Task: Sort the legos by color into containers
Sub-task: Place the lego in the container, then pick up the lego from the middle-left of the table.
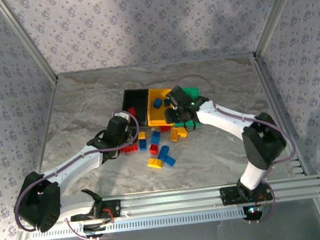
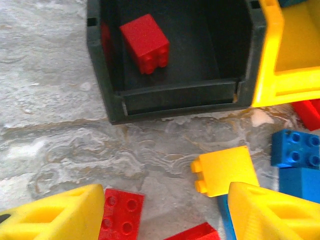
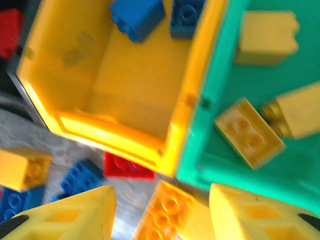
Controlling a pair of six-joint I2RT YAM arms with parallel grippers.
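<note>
**Crowded bricks under wide fingers: a wrong-colour grab is the risk**

Top external: the black bin (image 1: 128,96), yellow-orange bin (image 1: 155,120) and green bin (image 1: 191,91) stand side by side on the bench (image 1: 78,105). The loose legos (image 1: 157,149) lie just in front. Both arms reach into this one patch and could collide.

Left wrist: the left fingers (image 2: 55,217) are spread and empty over a flat red brick (image 2: 122,212). A yellow brick (image 2: 225,172) sits just beside it, so closing may trap both.

Right wrist: the right fingers (image 3: 260,215) are spread and empty well above an orange-yellow brick (image 3: 167,212). It lies close to the green wall, which a lift could clip.
</note>
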